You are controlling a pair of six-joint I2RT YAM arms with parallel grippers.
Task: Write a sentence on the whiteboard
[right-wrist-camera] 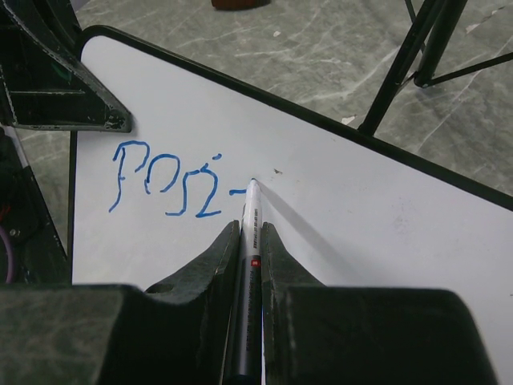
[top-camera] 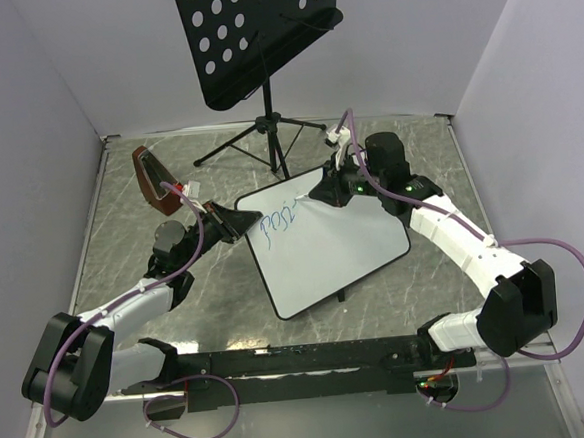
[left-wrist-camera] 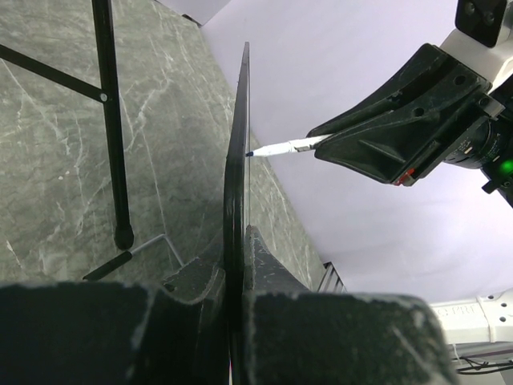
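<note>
My left end effector (left-wrist-camera: pixel 237 255) is clamped tight on the far-left corner of the whiteboard (top-camera: pixel 344 245), which lies mid-bench (top-camera: pixel 114 256) between both arms. My right end effector (right-wrist-camera: pixel 250 231) is closed around a marker (right-wrist-camera: pixel 252 204). The marker's tip touches the board just right of the blue sentence (right-wrist-camera: pixel 164 183), which reads "posi".

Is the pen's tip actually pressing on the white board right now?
Touching. The left wrist view sees the whiteboard edge-on, and the marker tip meets its face with no gap.
</note>
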